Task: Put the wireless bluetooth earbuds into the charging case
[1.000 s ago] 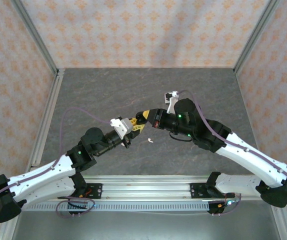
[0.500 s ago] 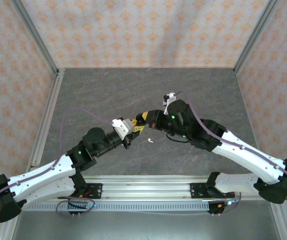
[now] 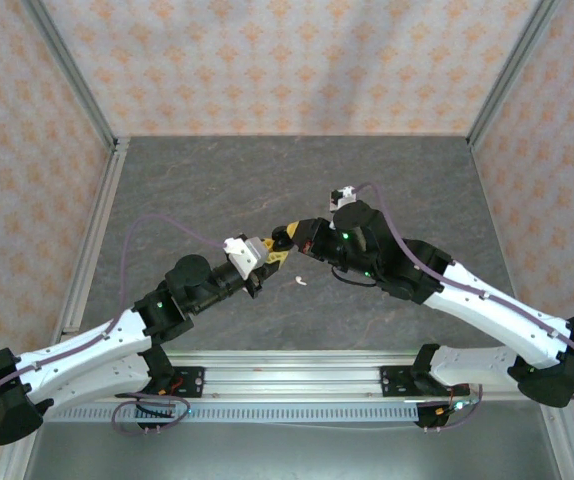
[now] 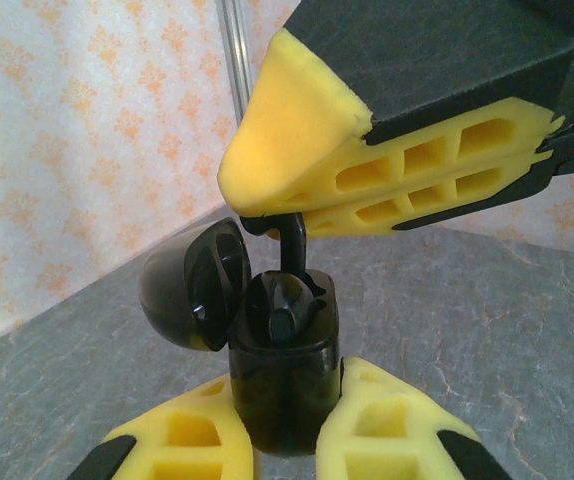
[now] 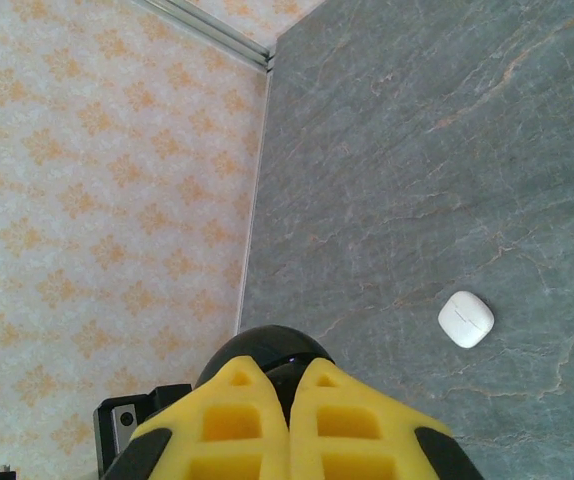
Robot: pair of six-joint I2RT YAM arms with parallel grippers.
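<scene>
In the left wrist view my left gripper (image 4: 287,378) is shut on the upright black charging case (image 4: 282,395), whose lid (image 4: 187,285) hangs open to the left. My right gripper (image 4: 259,190) comes down from above, shut on a black earbud (image 4: 294,245). The earbud's thin stem reaches into the case mouth, where a rounded black shape sits. From above, the left gripper (image 3: 266,256) and right gripper (image 3: 286,240) meet tip to tip over the table's middle. In the right wrist view the right gripper (image 5: 277,368) hides the earbud, with the black lid (image 5: 265,345) just beyond.
One small white object (image 3: 300,281) lies on the grey stone-patterned table (image 3: 197,190), just in front of the grippers, and appears as a white rounded square in the right wrist view. Patterned walls on metal posts close in three sides.
The right arm's wrist has eased slightly left and down toward the case. The left arm and the white object have stayed put.
</scene>
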